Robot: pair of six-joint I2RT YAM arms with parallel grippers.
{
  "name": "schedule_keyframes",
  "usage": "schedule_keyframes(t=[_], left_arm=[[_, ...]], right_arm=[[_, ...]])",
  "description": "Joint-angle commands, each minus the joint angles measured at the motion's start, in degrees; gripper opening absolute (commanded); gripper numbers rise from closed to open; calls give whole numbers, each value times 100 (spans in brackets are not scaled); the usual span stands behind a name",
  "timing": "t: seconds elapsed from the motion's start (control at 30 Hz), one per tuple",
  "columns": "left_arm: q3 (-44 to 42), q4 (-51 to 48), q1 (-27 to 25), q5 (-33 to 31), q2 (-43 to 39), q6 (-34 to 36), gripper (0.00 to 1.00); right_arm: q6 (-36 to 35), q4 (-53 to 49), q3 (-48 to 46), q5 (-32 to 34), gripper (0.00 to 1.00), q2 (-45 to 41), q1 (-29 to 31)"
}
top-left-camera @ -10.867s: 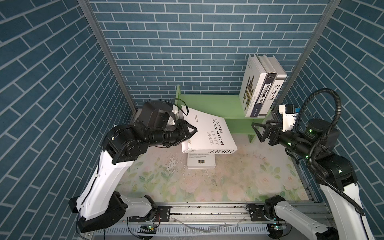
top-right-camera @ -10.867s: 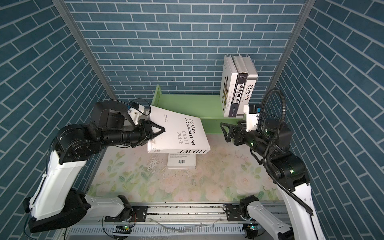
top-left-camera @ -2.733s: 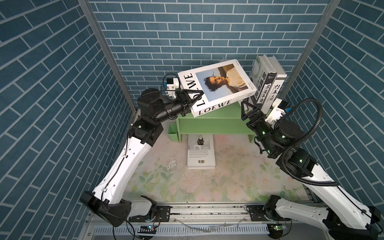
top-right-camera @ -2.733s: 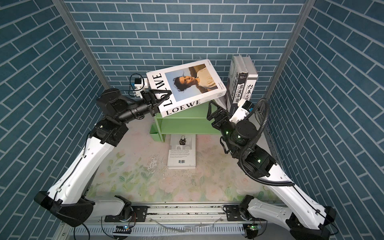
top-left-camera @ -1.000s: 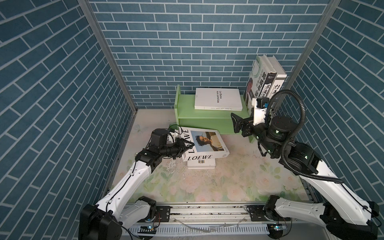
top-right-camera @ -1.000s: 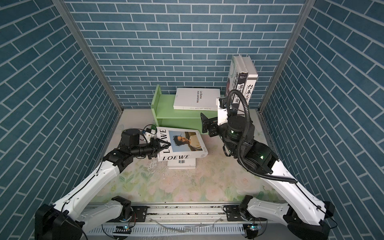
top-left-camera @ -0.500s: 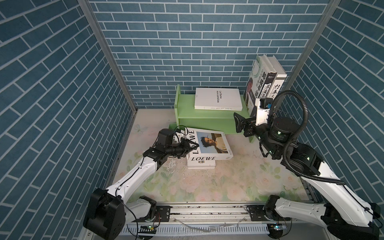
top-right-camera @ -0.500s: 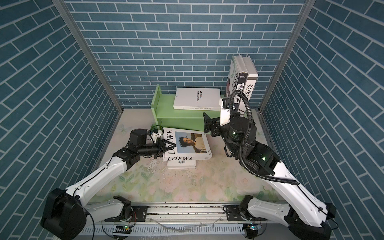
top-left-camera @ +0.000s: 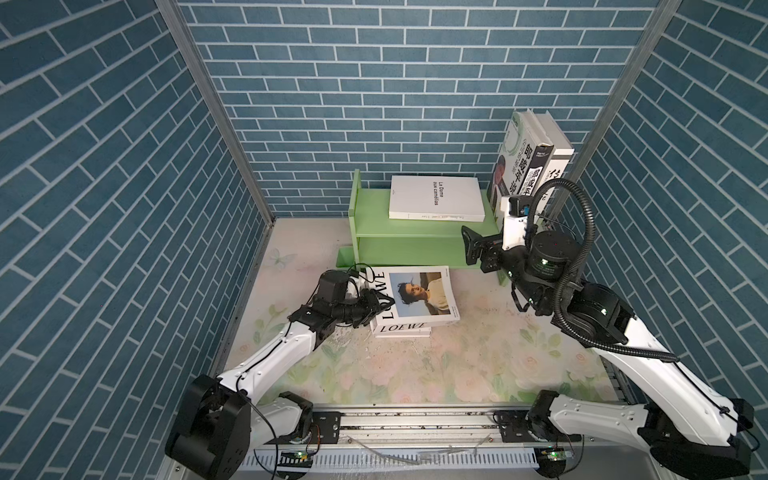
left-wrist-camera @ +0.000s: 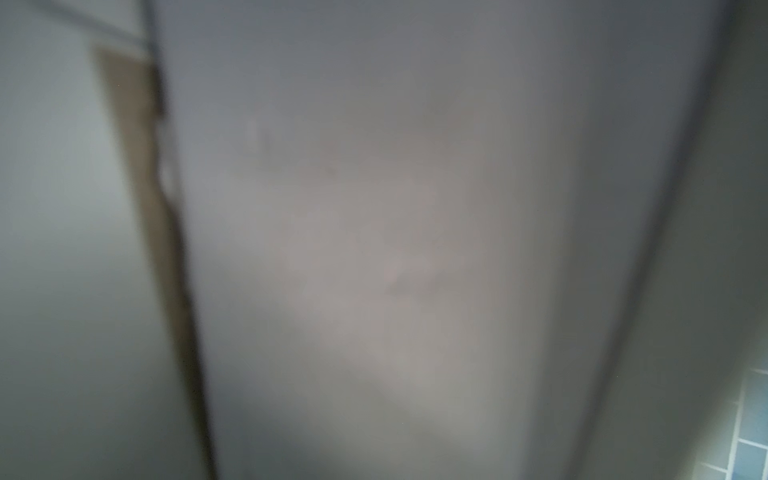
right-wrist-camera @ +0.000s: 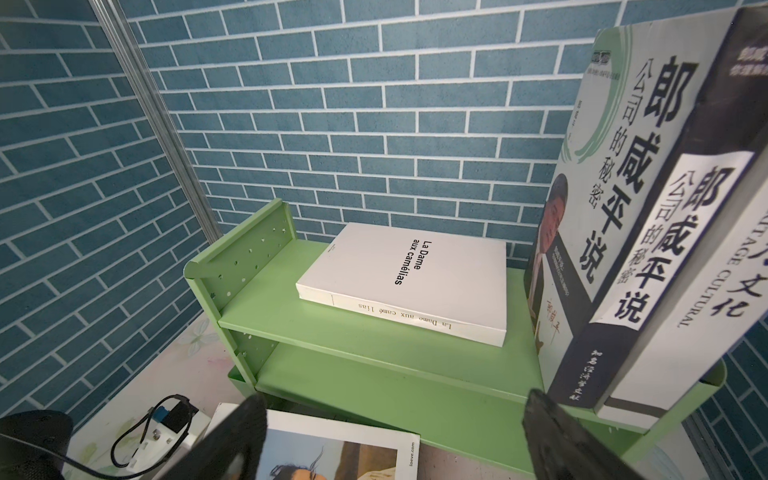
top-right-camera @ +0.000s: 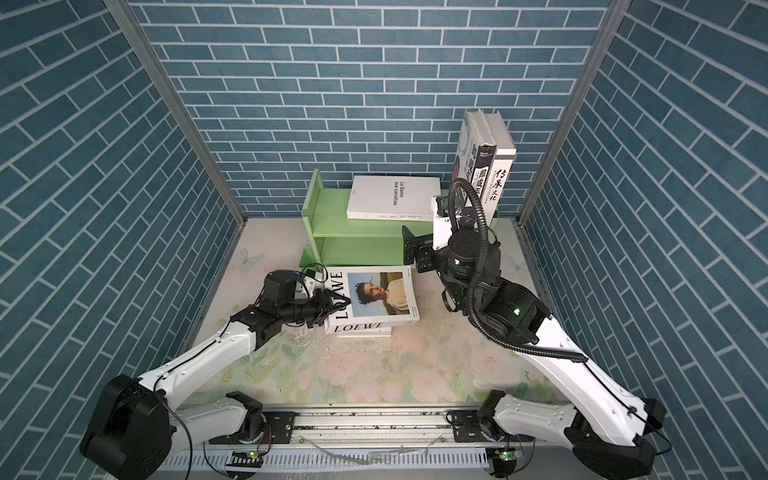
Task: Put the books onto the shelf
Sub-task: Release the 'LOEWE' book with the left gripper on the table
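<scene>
The LOEWE book [top-left-camera: 419, 299] [top-right-camera: 374, 299] lies cover-up on a second book [top-left-camera: 403, 333] on the table in both top views. My left gripper [top-left-camera: 380, 305] [top-right-camera: 334, 305] straddles its left edge; I cannot tell whether it still grips. A blurred pale surface [left-wrist-camera: 415, 249] fills the left wrist view. The right gripper [top-left-camera: 471, 249] [top-right-camera: 409, 245] [right-wrist-camera: 395, 440] hangs open and empty before the green shelf [top-left-camera: 415, 245] [right-wrist-camera: 374, 386]. A white book [top-left-camera: 436, 203] [right-wrist-camera: 407, 282] lies flat on the shelf top. Upright books [top-left-camera: 528, 166] [right-wrist-camera: 623, 208] stand at its right end.
Blue brick walls [top-left-camera: 374, 104] close in the back and both sides. A flowered mat [top-left-camera: 457, 365] covers the table in front of the stacked books. The shelf's lower level [right-wrist-camera: 415, 399] holds nothing in the right wrist view.
A few seconds ago the LOEWE book was held up by the left gripper; it now rests on the table book. Over the last second the left gripper and that book shifted slightly lower.
</scene>
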Motion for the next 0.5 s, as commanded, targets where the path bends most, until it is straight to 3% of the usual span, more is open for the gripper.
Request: schedule_keyframes(t=[0.0,0.33,0.47], left_arm=[[67,-790,17,-323,30,153,51],[-714,-800,-13,31,-493,148,56],[-661,-864,-9,-105,-390,218,68]], right_arm=[[177,69,29,35,96,-7,3],[229,83,17,172,96,69,5],[229,86,67,146,96,190,-3]])
